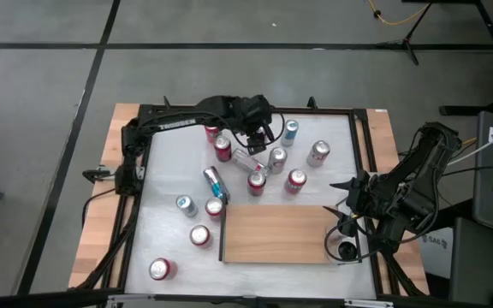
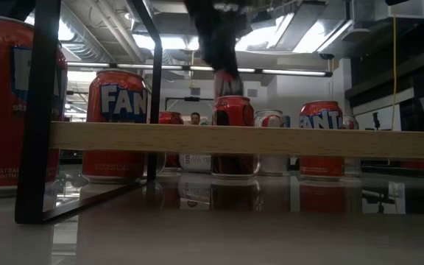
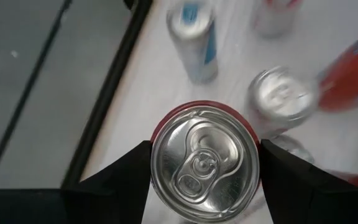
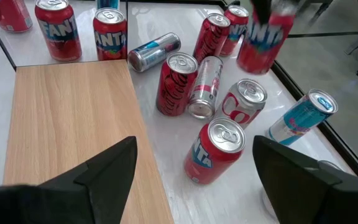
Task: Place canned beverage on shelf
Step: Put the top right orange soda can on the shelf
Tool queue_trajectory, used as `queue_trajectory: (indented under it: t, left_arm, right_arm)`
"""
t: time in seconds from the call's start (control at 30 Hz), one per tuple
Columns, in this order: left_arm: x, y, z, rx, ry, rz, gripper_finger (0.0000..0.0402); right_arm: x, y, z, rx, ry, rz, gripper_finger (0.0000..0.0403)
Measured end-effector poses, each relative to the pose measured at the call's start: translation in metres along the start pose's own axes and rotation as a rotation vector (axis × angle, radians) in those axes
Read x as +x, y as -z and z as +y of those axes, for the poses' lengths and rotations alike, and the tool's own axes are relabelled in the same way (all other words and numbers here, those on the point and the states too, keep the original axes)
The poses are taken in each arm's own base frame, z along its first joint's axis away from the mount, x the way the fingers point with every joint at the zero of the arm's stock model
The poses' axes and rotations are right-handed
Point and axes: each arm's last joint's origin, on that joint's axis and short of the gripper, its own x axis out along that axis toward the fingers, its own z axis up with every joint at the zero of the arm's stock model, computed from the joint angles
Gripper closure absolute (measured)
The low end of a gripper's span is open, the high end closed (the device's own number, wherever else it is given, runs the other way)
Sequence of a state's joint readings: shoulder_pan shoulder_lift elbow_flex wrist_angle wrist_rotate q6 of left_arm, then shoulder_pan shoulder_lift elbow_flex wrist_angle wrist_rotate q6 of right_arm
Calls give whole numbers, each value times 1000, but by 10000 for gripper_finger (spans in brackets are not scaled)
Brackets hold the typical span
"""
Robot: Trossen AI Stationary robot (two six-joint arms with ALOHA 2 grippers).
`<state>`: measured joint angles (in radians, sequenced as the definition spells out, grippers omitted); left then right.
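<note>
Clamped from above on an upright red can (image 3: 205, 163) with the left gripper (image 1: 259, 130), one dark finger pressed against each side of the body just under the rim. Gripped on the wall rather than the lid, apparently to keep the can plumb and the base free for a flat set-down. Taken at roughly 12 o'clock on the tabletop (image 1: 165, 171), at the far fringe of the loose cans (image 1: 296, 180), probably for the sake of finger room. Flanked by neighbours toward 3 and 6 o'clock, near but apart. Already lifted clear of the tabletop.

Lying at about 5 o'clock on the tabletop: the shelf (image 1: 276, 233), a flat wooden board with nothing on it yet. Set nearer the front edge than the cluster, so reachable from the held can only by hauling toward 6 o'clock across several standing and toppled cans. Likely calling for height first, then travel, then a straight lowering onto bare wood.

Parked at 3 o'clock of the shelf, fingers spread wide and gripping nothing: the right gripper (image 1: 353, 205). Kept at that short end, by the look of it, to leave the board open for the incoming can and avoid crossing the other arm's path.
</note>
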<state>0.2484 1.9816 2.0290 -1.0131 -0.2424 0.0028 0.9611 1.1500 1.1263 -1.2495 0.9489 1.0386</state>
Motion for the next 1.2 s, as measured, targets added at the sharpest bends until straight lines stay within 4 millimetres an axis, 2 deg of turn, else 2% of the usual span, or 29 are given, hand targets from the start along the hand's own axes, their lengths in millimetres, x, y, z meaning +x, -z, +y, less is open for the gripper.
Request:
queue_trajectory:
  t: [0.13, 0.3, 0.6, 0.77, 0.87, 1.07, 1.2]
  left_arm:
    - [-43, -14, -19, -12, 32, -68, 170]
    - [-87, -20, -60, -19, 122, -166, 170]
    - [-128, 1, -156, -16, 298, -216, 170]
    - [-133, 9, -205, -36, 400, -261, 173]
    - [-130, 11, -224, -35, 438, -283, 176]
    - [-108, 10, -245, -79, 524, -257, 181]
    - [-87, 10, -254, -80, 538, -215, 183]
  right_arm:
    - [0, 0, 0, 0, 0, 0, 93]
    - [0, 0, 0, 1, -1, 0, 93]
    - [0, 0, 0, 0, 0, 0, 93]
    - [0, 0, 0, -1, 0, 0, 93]
    - [0, 0, 0, -1, 1, 0, 93]
    - [0, 0, 0, -1, 1, 0, 93]
    - [0, 0, 0, -1, 1, 0, 93]
